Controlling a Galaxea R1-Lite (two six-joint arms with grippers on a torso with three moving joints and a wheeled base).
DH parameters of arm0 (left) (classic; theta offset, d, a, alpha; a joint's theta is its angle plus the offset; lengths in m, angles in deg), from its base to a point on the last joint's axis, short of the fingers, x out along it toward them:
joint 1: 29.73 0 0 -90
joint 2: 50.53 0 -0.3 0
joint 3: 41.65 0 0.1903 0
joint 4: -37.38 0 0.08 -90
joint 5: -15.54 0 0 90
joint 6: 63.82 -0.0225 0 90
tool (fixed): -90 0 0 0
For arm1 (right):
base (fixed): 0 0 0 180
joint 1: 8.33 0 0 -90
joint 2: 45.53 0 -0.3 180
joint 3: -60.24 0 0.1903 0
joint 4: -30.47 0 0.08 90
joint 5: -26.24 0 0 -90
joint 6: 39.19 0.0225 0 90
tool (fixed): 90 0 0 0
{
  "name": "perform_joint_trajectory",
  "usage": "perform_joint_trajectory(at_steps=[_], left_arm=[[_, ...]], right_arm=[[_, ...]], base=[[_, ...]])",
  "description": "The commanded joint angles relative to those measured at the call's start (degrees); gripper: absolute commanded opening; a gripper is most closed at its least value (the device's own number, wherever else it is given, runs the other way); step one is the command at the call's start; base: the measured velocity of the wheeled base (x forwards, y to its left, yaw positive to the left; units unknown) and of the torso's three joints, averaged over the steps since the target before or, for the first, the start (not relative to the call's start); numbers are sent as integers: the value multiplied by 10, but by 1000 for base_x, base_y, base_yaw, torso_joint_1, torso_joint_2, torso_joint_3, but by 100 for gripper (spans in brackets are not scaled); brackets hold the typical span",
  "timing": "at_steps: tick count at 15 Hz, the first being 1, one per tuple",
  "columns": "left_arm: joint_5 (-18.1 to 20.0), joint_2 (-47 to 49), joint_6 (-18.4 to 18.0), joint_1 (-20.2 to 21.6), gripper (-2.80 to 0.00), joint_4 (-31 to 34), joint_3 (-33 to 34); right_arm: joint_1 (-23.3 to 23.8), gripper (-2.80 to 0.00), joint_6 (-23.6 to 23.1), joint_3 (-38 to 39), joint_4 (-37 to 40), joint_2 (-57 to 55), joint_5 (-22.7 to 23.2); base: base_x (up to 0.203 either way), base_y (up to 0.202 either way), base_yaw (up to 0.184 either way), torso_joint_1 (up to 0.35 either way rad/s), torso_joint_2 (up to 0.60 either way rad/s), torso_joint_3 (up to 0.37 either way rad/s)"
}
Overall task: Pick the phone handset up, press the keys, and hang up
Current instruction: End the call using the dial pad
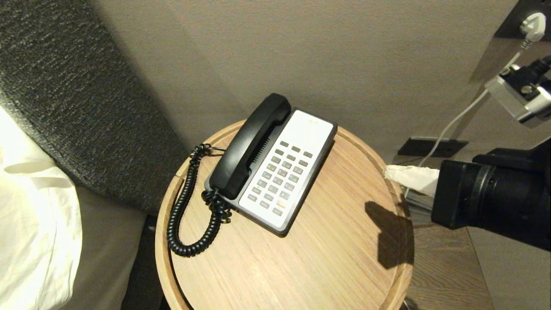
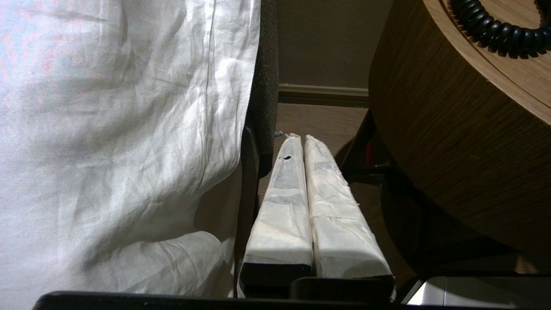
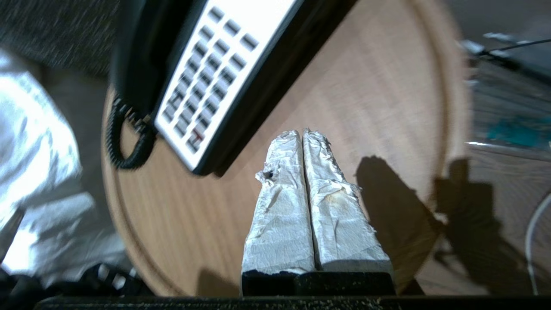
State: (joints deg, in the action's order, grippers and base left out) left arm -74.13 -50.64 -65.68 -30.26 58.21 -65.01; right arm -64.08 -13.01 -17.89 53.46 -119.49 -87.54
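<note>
The black phone handset (image 1: 249, 144) lies in its cradle on the left side of the black-and-white phone base (image 1: 297, 181), whose grey keys (image 1: 282, 176) face up. Its coiled cord (image 1: 185, 215) loops over the round wooden table (image 1: 335, 267). My right gripper (image 1: 389, 172), wrapped in white tape, is shut and empty at the table's right rim; the right wrist view has it (image 3: 301, 134) hovering over bare wood to the right of the base (image 3: 224, 73). My left gripper (image 2: 300, 137) is shut and empty, low between the bed and the table's side.
A white bed sheet (image 1: 34, 215) and a dark grey headboard (image 1: 77, 99) stand to the left. At the right, a white plug (image 1: 533, 23) and cable (image 1: 456, 122) hang by the wall. Open wood lies in front of the phone.
</note>
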Motion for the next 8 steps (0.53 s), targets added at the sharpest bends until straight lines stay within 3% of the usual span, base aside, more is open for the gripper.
perform_joint_trajectory(at_steps=[1, 8], left_arm=[[0, 0, -1, 0, -280, 0, 13], [0, 1, 0, 0, -280, 0, 13]], right_arm=[[-25, -280, 3, -1, -1, -12, -3], [-25, -280, 3, -34, -10, -69, 11]], base=[[0, 0, 0, 0, 0, 0], [0, 0, 0, 0, 0, 0]])
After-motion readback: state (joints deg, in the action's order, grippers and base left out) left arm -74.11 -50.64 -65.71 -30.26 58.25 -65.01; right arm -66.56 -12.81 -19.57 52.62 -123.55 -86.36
